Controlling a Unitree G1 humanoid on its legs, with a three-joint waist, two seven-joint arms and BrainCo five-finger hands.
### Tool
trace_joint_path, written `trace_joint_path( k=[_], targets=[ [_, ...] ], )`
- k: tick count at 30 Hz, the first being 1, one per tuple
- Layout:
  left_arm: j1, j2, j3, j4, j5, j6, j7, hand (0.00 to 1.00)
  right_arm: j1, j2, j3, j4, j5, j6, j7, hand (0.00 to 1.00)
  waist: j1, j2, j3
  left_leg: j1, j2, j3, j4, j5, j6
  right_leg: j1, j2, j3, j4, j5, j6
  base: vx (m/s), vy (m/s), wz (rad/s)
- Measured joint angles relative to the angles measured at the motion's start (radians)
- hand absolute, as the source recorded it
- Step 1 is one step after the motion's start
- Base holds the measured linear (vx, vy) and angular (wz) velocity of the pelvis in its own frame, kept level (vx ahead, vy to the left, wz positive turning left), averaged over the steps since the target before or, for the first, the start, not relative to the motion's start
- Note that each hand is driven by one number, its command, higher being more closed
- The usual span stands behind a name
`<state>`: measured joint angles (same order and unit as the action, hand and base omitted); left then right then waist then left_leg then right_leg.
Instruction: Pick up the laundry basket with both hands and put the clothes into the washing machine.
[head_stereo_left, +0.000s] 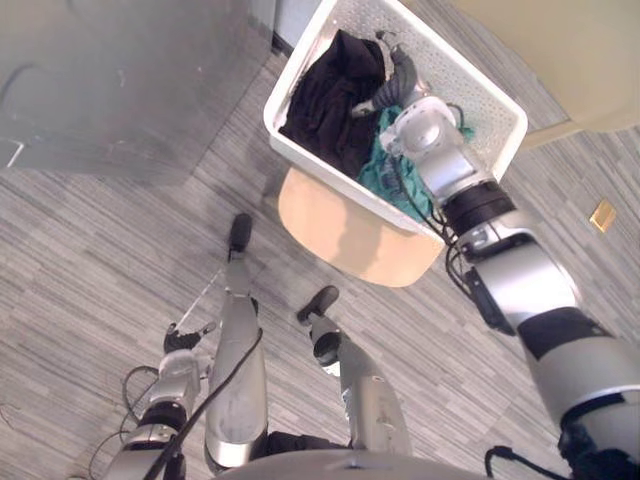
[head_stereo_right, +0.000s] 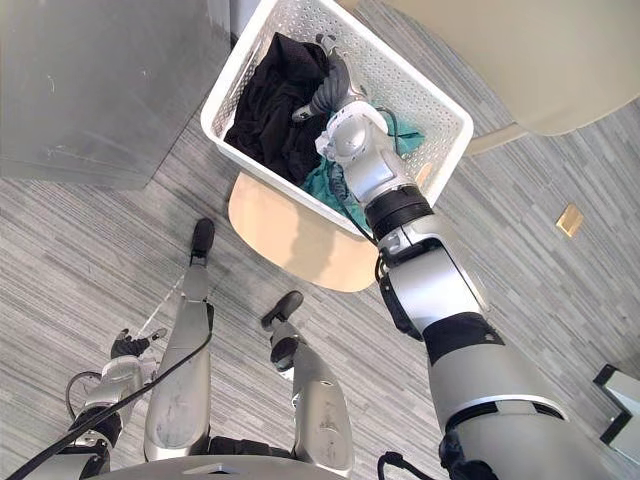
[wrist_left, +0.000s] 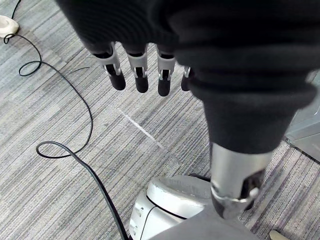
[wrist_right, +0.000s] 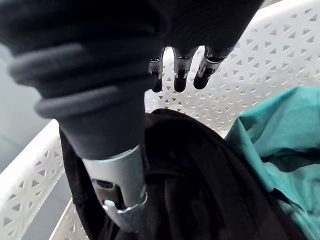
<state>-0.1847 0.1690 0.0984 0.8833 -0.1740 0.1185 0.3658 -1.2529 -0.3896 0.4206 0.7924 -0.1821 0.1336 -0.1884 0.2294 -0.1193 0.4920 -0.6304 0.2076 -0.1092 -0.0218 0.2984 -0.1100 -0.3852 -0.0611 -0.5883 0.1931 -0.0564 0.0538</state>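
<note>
1. The basket (head_stereo_left: 470, 80) is sitting on a chair's seat (head_stereo_left: 340, 240), holding black cloth (head_stereo_left: 335, 95) and teal cloth (head_stereo_left: 385, 170)
2. The right robot hand (head_stereo_left: 397, 85) is hovering inside it, fingers relaxed, gripping nothing
3. The left robot hand (wrist_left: 140, 75) is hanging open, low over the floor (wrist_left: 30, 200)
4. The basket looks already beside the machine; next, the right hand is needing a grip on the black cloth

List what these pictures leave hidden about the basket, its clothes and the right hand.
The basket: far corner cut by both eye views' top edge; bottom covered by the black garment and teal garment.
The teal garment: mostly behind the right arm in the eye views; cut by the right wrist view's edge.
The right hand: whether its thumb touches the black garment is unclear, right wrist view.
</note>
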Motion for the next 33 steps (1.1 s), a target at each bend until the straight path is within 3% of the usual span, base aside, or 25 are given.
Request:
trace_joint_path(
  k=[15,33],
  targets=[
    [-0.008,0.015,0.019,-0.019,-0.021,0.002,0.027,0.0,0.009,0.155,0.011,-0.109,-0.001,0.001,-0.02,0.0,-0.014,-0.024,0.011,-0.027,0.013,-0.004,0.0,0.003,-0.006,-0.023,0.014,-0.005,0.004,-0.004,-0.004,0.02,-0.04,0.0],
    [-0.007,0.027,0.008,-0.028,-0.041,-0.007,0.029,0.0,-0.018,0.144,0.048,0.079,-0.038,-0.004,0.005,0.0,-0.021,-0.034,0.015,-0.043,0.015,-0.032,-0.033,0.027,-0.008,-0.037,0.022,-0.03,0.005,-0.009,-0.005,0.03,-0.032,0.03]
  ],
)
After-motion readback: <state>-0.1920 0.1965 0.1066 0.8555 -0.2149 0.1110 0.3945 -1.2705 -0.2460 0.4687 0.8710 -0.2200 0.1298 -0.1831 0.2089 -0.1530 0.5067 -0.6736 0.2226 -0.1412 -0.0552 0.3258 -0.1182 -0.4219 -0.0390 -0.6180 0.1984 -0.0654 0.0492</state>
